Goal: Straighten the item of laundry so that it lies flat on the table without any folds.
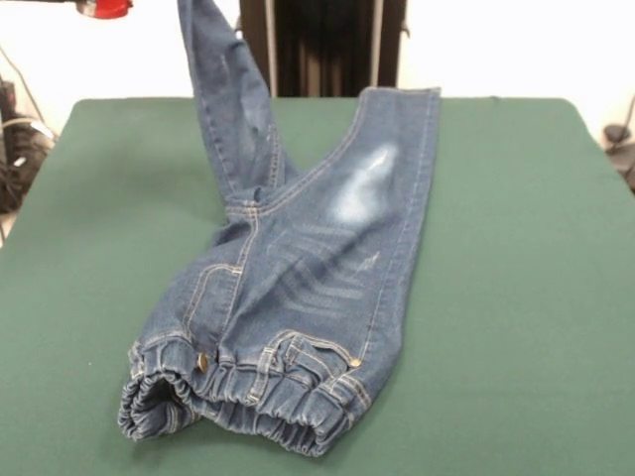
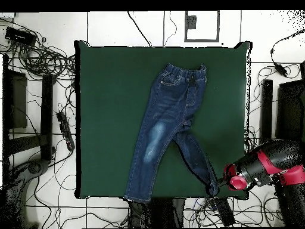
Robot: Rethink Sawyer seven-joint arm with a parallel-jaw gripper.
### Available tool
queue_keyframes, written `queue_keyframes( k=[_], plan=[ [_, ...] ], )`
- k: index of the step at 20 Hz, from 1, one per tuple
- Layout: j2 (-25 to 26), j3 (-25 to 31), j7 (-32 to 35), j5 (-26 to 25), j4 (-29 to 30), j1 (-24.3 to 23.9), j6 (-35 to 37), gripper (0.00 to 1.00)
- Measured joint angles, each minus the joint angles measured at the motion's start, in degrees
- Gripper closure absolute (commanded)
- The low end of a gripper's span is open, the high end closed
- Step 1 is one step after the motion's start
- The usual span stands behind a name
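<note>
The item of laundry (image 1: 298, 278), a small pair of blue jeans, lies on the green table (image 1: 516, 248) with its gathered waistband nearest the front camera. One leg lies flat, showing a whitish faded patch. The other leg rises off the table and leaves the front view at the top left. From overhead, the jeans (image 2: 170, 119) lie near the table's (image 2: 107, 119) middle, and the raised leg runs to the gripper (image 2: 217, 186) at the table's lower right corner. The gripper is shut on that leg's cuff, and the red and black arm (image 2: 262, 167) leaves most of the leg in view.
Green cloth shows on both sides of the jeans. Tangled cables (image 2: 41, 59) and dark equipment (image 2: 15, 98) lie on the floor beyond the table's left edge, and more cables (image 2: 280, 59) lie on the right. A red part of the arm (image 1: 104, 8) shows at the front view's top left.
</note>
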Motion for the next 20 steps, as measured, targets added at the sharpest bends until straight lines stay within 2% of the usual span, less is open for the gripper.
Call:
queue_keyframes(
  k=[10, 20],
  plan=[
    [-3.37, 0.40, 0.00, 0.01, -0.01, 0.12, 0.19, 1.00],
    [-6.54, 1.24, 0.00, 0.11, -2.31, 0.93, 5.75, 1.00]
  ],
)
